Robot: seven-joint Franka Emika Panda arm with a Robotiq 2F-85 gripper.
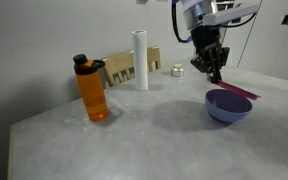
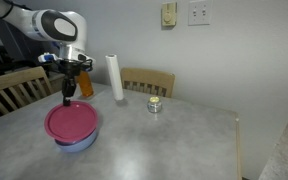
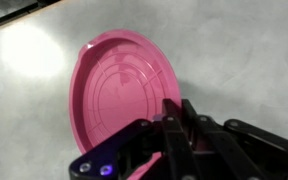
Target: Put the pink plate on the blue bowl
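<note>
The pink plate is held tilted above the blue bowl, not covering its mouth; the bowl's inside shows in an exterior view. In an exterior view the plate is a thin tilted magenta edge just above the bowl. My gripper points down at the plate's rim, with its fingers closed together on it. It also shows in an exterior view. In the wrist view the plate fills the left, with the shut fingers at its right rim. The bowl is hidden there.
An orange bottle stands at the table's near left. A white roll and a small jar stand toward the back. Wooden chairs stand at the table's edges.
</note>
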